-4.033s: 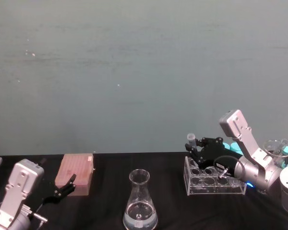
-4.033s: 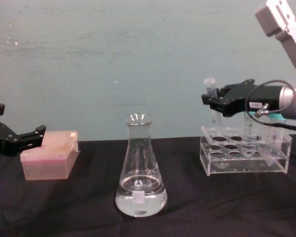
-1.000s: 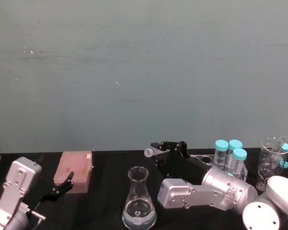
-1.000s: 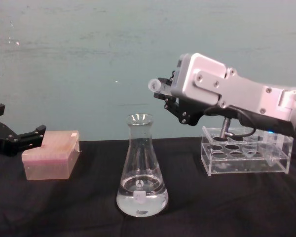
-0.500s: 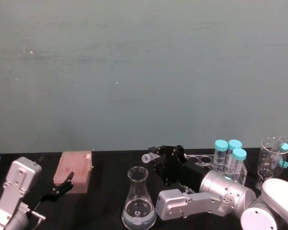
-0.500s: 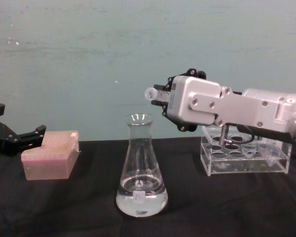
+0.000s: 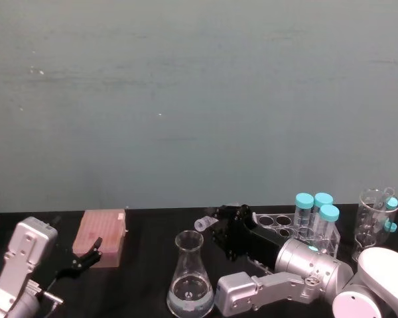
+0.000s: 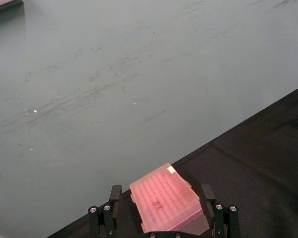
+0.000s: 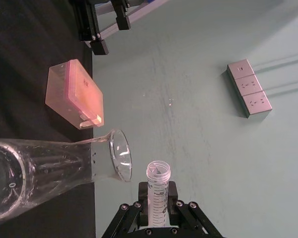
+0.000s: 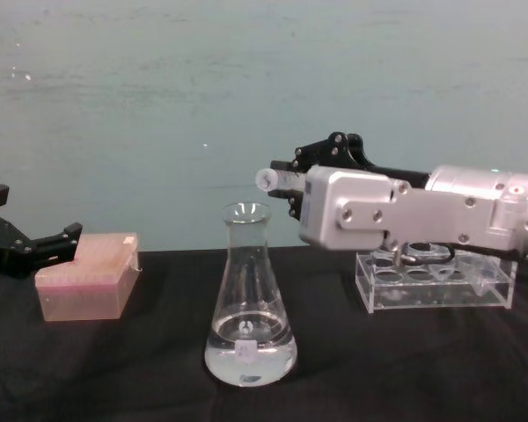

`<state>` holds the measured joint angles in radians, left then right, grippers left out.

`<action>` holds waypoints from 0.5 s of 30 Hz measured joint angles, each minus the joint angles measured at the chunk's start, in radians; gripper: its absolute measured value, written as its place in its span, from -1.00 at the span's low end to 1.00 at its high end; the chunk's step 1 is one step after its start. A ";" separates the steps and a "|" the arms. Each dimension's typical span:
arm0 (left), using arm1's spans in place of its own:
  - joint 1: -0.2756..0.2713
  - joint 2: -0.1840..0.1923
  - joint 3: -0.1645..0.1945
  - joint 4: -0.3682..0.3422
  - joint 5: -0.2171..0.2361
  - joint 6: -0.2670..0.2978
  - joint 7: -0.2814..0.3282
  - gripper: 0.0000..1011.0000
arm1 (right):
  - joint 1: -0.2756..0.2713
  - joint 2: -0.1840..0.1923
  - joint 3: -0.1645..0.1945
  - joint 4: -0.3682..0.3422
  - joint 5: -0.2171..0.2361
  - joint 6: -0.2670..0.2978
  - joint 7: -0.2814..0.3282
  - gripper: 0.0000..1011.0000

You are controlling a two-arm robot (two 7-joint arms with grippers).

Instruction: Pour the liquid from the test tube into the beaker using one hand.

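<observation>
I record the right gripper (image 10: pixel 289 183) clamped on the test tube (image 10: pixel 271 179), which lies near level with its rim just above the beaker (image 10: pixel 248 290) mouth. Clear liquid (image 10: pixel 249 359) pools in the beaker's base; I cannot tell the tube's contents. The left gripper (image 7: pixel 87 257) is parked, jaws apart, beside a pink box (image 10: pixel 86 280).

Desk (image 10: pixel 114 369): black surface against a teal wall. 4 items stand directly on it. Pink box (image 10: pixel 86 277) at left. Beaker (image 10: pixel 249 290) at centre, upright, with clear liquid (image 10: pixel 249 359) in its base. Clear rack (image 10: pixel 436 286) at right. Clear glass vessel (image 7: pixel 373 215) at far right, just beside the rack.
</observation>
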<state>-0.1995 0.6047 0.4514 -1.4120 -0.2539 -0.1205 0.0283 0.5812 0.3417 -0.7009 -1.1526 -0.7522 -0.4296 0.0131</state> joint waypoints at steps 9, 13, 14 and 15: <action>0.000 0.000 0.000 0.000 0.000 0.000 0.000 0.98 | 0.016 0.007 -0.021 0.014 -0.035 -0.012 -0.030 -0.57; 0.000 0.000 0.000 0.000 0.000 0.000 0.000 0.98 | 0.022 0.008 -0.028 0.019 -0.046 -0.013 -0.041 -0.57; 0.000 0.000 0.000 0.000 0.000 0.000 0.000 0.98 | 0.022 0.008 -0.028 0.019 -0.046 -0.013 -0.041 -0.57; 0.000 0.000 0.000 0.000 0.000 0.000 0.000 0.98 | 0.023 0.008 -0.030 0.021 -0.049 -0.013 -0.044 -0.57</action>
<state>-0.1995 0.6047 0.4514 -1.4120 -0.2539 -0.1205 0.0283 0.6047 0.3500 -0.7312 -1.1318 -0.8010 -0.4431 -0.0304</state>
